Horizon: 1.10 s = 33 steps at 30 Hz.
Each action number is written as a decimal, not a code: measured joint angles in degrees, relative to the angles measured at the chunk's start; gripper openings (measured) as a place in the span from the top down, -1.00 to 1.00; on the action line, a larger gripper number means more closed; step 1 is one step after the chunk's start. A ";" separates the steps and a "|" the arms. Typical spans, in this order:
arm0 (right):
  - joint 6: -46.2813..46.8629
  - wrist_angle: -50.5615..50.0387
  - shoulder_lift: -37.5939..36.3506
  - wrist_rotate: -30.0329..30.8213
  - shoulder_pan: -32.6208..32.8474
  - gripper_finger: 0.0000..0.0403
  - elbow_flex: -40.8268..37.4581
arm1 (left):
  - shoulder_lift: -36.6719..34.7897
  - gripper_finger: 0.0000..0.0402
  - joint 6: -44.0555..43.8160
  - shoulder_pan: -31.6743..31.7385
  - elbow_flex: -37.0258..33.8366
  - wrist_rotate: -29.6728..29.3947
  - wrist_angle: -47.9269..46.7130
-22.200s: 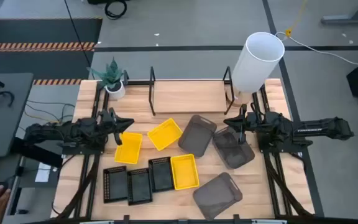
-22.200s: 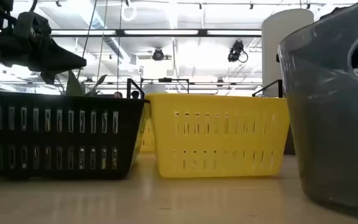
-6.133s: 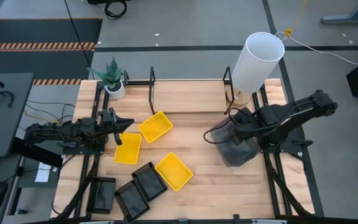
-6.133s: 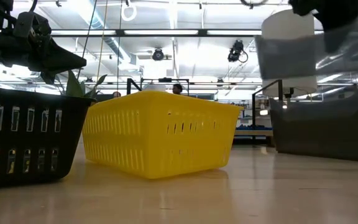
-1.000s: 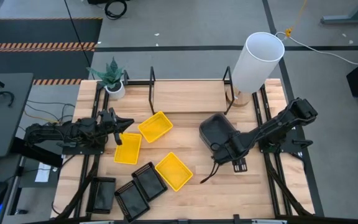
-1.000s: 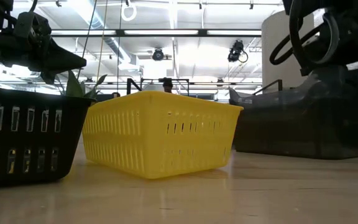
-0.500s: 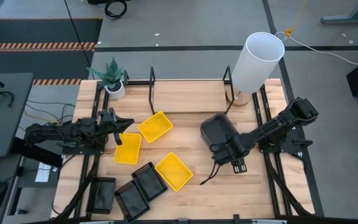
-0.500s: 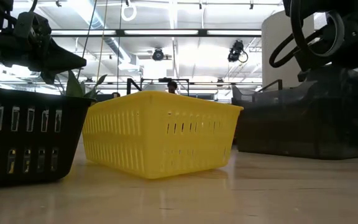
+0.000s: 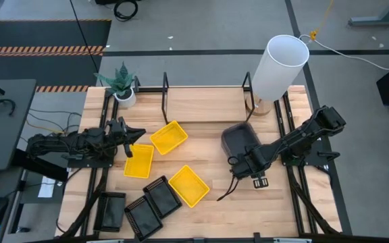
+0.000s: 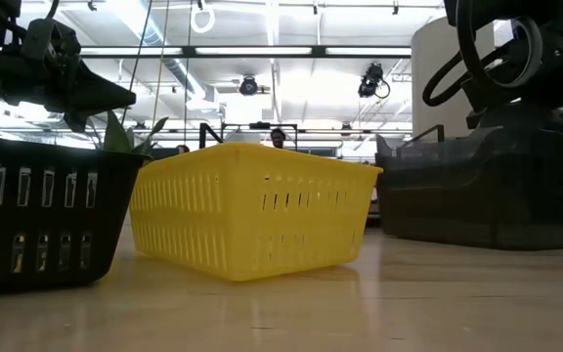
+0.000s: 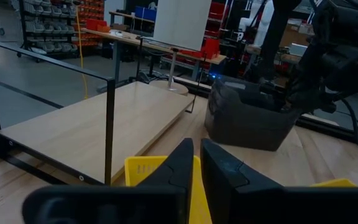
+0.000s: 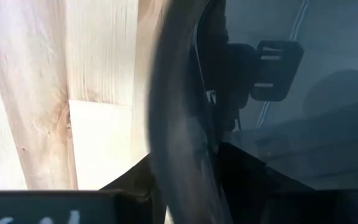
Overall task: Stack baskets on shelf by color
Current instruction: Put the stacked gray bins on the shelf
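A stack of smoky dark-grey baskets (image 9: 240,140) stands on the table just before the shelf (image 9: 204,104), a light board between black bars. My right gripper (image 9: 246,160) is closing on its near wall. Three yellow baskets (image 9: 168,137) (image 9: 139,160) (image 9: 189,185) lie apart at mid-table. Three black baskets (image 9: 162,196) (image 9: 142,214) (image 9: 111,210) sit near the front edge. My left gripper (image 9: 130,135) waits shut at the table's left, above the yellow basket (image 11: 151,167) nearest it. My right gripper (image 12: 191,180) is closing on the grey basket's near wall at the rim (image 12: 179,124), one finger inside (image 12: 247,177) and one outside (image 12: 135,183). It comes slanting down from the table's right side. The basket's bottom (image 10: 477,240) looks to be on the table.
A tall white cylinder (image 9: 279,67) stands at the shelf's right end. A small potted plant (image 9: 121,86) sits at the far left corner. Black frame rails run along both sides of the table. Bare planks lie in front of the right gripper.
My right gripper has moved a little toward the table's near edge, away from the shelf. The grey basket stack has slid along the table. My left arm has kept still.
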 joint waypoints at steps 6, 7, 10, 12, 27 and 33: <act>-0.96 0.45 0.04 0.07 0.00 0.55 -0.03 | 0.00 0.85 0.00 0.01 0.00 0.01 0.00; -0.93 0.61 0.04 0.05 0.00 0.59 -0.03 | 0.00 0.84 0.00 -0.01 0.00 0.01 0.00; 0.02 0.55 0.17 -0.06 -0.07 0.72 0.40 | 0.00 0.82 0.00 0.00 0.00 0.01 0.00; 0.31 0.25 0.29 -0.12 -0.07 0.81 1.00 | 0.00 0.81 0.00 0.00 0.00 0.00 0.00; 2.06 0.00 0.28 -3.06 -0.07 0.92 2.87 | 0.00 0.83 0.00 -0.01 0.00 -0.01 0.00; 2.14 -3.96 0.26 -2.33 -0.05 0.93 8.42 | 0.00 0.81 0.00 -0.01 0.00 0.00 0.00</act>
